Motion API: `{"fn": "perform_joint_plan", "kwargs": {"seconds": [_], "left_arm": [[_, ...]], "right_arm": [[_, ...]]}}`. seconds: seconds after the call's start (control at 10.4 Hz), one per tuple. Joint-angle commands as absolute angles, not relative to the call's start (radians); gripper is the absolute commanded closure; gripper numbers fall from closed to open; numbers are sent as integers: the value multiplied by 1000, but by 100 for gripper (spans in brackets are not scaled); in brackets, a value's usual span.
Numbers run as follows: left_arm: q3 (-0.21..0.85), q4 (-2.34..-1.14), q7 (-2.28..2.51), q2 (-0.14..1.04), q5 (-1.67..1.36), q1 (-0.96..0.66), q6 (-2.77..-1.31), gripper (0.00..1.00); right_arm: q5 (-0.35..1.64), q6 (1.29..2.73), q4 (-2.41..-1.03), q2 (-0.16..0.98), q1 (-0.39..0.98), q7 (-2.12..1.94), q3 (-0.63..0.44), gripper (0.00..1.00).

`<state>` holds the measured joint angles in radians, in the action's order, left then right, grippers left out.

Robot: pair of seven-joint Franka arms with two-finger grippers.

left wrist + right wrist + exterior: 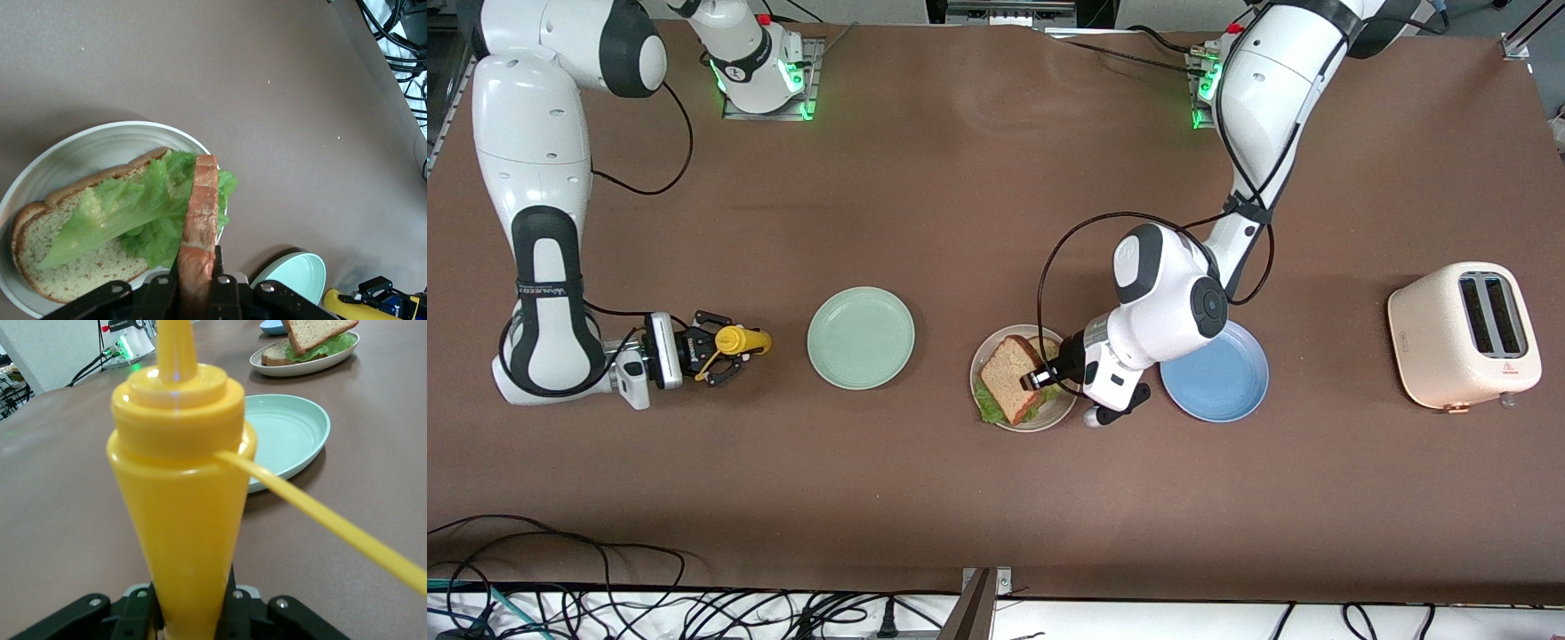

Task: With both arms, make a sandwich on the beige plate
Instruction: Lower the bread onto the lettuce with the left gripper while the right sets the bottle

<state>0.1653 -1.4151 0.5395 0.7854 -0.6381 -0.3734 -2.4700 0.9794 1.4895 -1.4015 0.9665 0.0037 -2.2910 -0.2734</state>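
Three plates [861, 339], two bread slices [1012, 377], one lettuce leaf [143, 213], one toaster [1464, 334].

a mint green plate [861, 338] lies flat on the brown surface [960, 178]. a blue plate [1227, 382] lies toward the left arm's end. a cream toaster [1464, 335] with two slots stands nearest that end. a yellow squeeze bottle [743, 340] lies toward the right arm's end, beside the green plate. black cables [560, 578] run along the surface's nearest edge.
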Motion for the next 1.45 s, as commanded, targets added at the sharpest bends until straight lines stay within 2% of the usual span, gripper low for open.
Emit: {"fn": "perform_joint_plan", "kwargs": {"seconds": [0.0,0.19,0.29,0.48,0.68,1.06,1.35], "left_arm": [[153,-1419,520,782,-667,-373,-2473,53],[152,-1419,494,779,-638,-351,-2436,32],[152,-1419,486,778,-596,-342,-2413,28],[152,-1419,483,773,-523,-316,-2350,17],[152,-1419,483,772,-456,-308,-2332,0],[150,-1402,472,753,-417,-276,-2251,0],[150,-1399,474,710,-260,-267,-2188,0]], "right_arm": [[999,1485,-1404,977,-17,-2315,-265,67],[999,1485,-1402,977,-17,-2315,-265,39],[997,1486,-1402,979,-21,-2316,-265,0],[997,1489,-1397,979,-28,-2322,-267,0],[996,1493,-1394,977,-34,-2322,-267,0],[942,1486,-1344,977,-57,-2321,-272,0],[920,1483,-1330,977,-66,-2316,-272,0]]}}
